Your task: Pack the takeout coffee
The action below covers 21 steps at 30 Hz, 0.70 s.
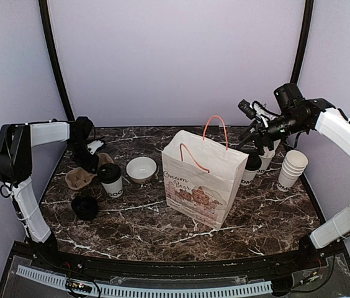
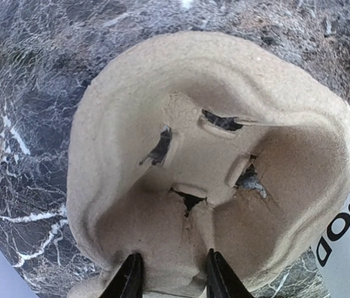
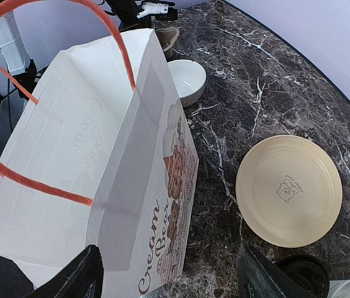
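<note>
Packing is barely begun: both lidded cups (image 1: 110,180) stand on the desk (image 1: 162,226) outside the paper bag (image 1: 197,183); left fingers (image 2: 128,279) straddle the cardboard carrier (image 2: 212,155), grip unclear; right fingers (image 3: 83,276) gape wide, empty.

White-veined dark marble table (image 1: 268,217), white bag (image 1: 203,174) with orange handles (image 1: 215,117), tan carrier (image 2: 212,155), black-lidded white cup (image 1: 112,182).
</note>
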{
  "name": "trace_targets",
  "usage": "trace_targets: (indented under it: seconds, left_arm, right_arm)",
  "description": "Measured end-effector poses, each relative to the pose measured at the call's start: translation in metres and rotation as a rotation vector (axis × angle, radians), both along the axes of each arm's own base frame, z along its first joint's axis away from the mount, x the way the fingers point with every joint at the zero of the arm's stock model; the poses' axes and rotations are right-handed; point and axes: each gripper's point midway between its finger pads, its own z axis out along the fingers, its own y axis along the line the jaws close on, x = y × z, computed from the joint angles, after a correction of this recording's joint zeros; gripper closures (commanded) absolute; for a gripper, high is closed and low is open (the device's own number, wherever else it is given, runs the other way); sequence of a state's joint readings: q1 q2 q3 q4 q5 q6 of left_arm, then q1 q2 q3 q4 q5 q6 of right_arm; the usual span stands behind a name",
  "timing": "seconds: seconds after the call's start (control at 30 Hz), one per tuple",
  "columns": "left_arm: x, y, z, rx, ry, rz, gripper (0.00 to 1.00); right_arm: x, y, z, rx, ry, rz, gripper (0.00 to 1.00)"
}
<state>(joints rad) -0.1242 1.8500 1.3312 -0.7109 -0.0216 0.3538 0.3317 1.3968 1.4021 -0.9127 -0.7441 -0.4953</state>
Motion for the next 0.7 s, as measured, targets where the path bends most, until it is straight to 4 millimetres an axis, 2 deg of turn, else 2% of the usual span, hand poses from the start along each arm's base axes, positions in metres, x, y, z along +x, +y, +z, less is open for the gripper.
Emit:
trace_targets:
  seconds: [0.2,0.37,0.43,0.53,0.63,0.7]
  left_arm:
    - [0.005,0.002,0.004,-0.024,-0.024,0.066,0.70]
    - [0.010,0.004,0.027,-0.028,-0.090,0.108,0.70]
    - [0.016,0.006,0.048,-0.027,-0.144,0.122,0.70]
    - [0.025,0.005,0.089,-0.052,-0.250,0.130,0.71]
    - [0.027,-0.005,0.144,-0.109,-0.388,0.111,0.70]
    - [0.020,-0.021,0.185,-0.166,-0.482,0.069,0.69]
  right_arm:
    - [0.000,0.000,0.000,-0.001,0.003,-0.003,0.26]
    - [0.003,0.000,0.007,-0.004,-0.009,-0.009,0.25]
    - [0.008,0.001,0.018,0.004,-0.033,-0.012,0.24]
    - [0.014,0.005,0.035,0.019,-0.066,-0.007,0.21]
    - [0.014,0.011,0.048,0.034,-0.082,0.020,0.19]
    - [0.008,0.021,0.053,0.042,-0.079,0.063,0.18]
